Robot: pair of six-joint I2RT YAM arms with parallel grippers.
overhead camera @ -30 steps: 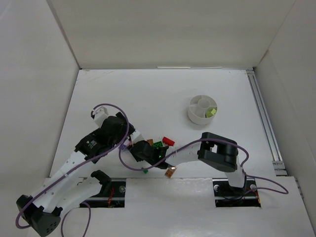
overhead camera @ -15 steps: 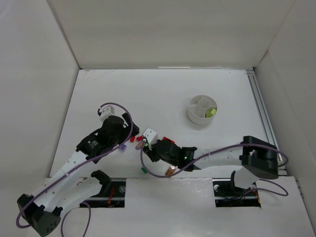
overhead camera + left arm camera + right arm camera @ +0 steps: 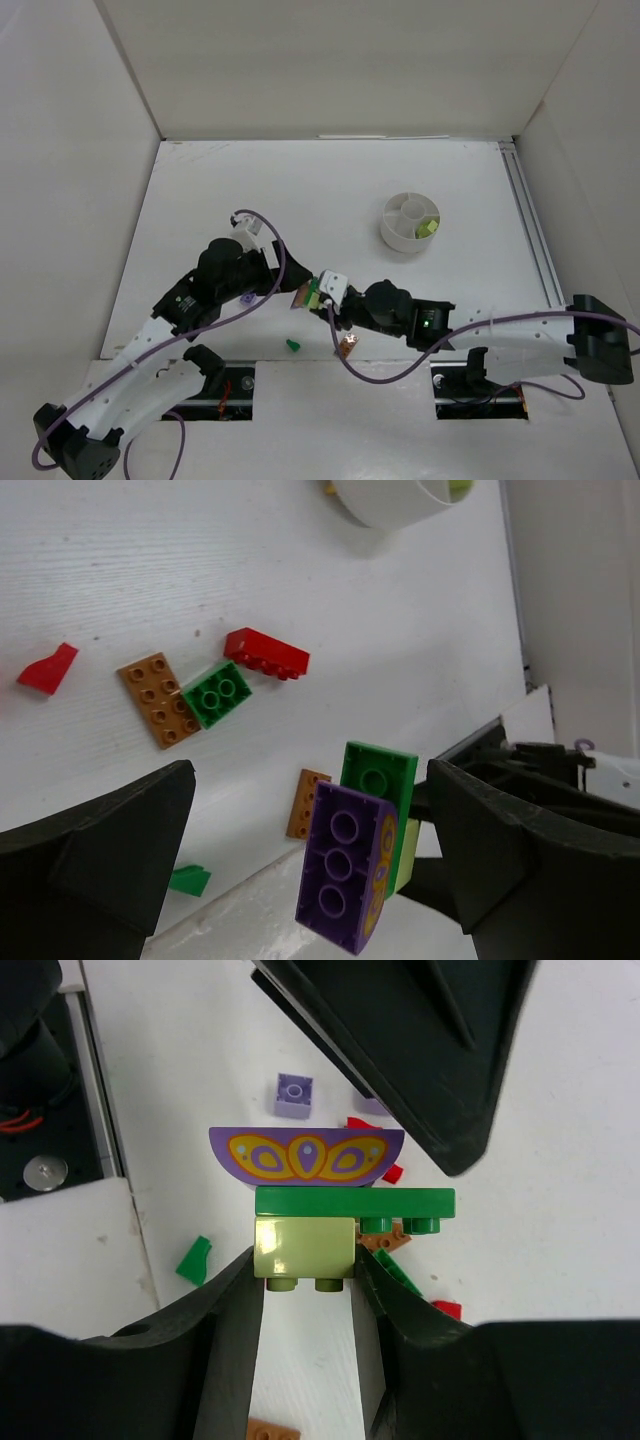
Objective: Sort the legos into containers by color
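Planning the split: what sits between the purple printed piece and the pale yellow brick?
A flat green brick, touching both the purple printed piece and the pale yellow brick, in the right wrist view.

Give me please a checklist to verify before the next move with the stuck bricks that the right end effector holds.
1. Grip of right end effector on pale yellow brick: ok, clamped on both sides.
2. Held stack is one colour: not ok, a green plate and a purple piece sit on the yellow brick.
3. The left end effector is open: ok, jaws wide, facing the stack.
4. Stack lifted off the table: ok.
5. Free compartment for purple in the dish: cannot tell.
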